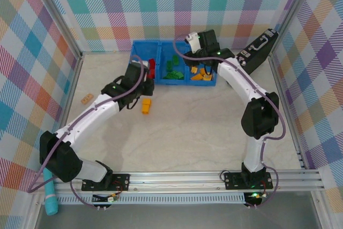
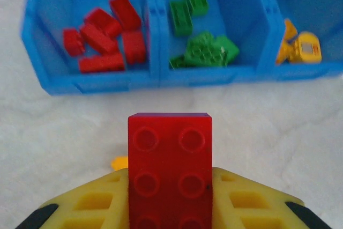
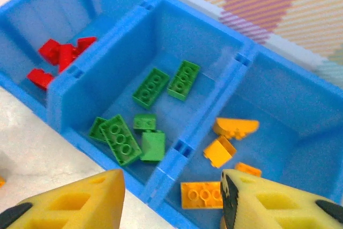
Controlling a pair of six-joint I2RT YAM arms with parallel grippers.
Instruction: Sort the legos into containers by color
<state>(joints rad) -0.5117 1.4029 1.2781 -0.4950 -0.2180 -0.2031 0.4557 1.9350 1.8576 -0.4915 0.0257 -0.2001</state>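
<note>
While the left gripper (image 2: 169, 197) clamps a red lego (image 2: 169, 154), the right gripper (image 3: 172, 199) hangs released above the blue tray (image 3: 60, 87).

Glossy plastic legos (image 3: 121, 139), smooth blue plastic tray (image 3: 64, 100).
Ribbed tray walls; matt marbled tabletop (image 1: 187, 132); brushed metal frame rail (image 1: 182, 175).

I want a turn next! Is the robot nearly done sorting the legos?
Nearly: red bricks, green bricks and orange bricks already lie in separate compartments of the blue tray. The left gripper holds one red brick. Two orange bricks wait on the table.
</note>
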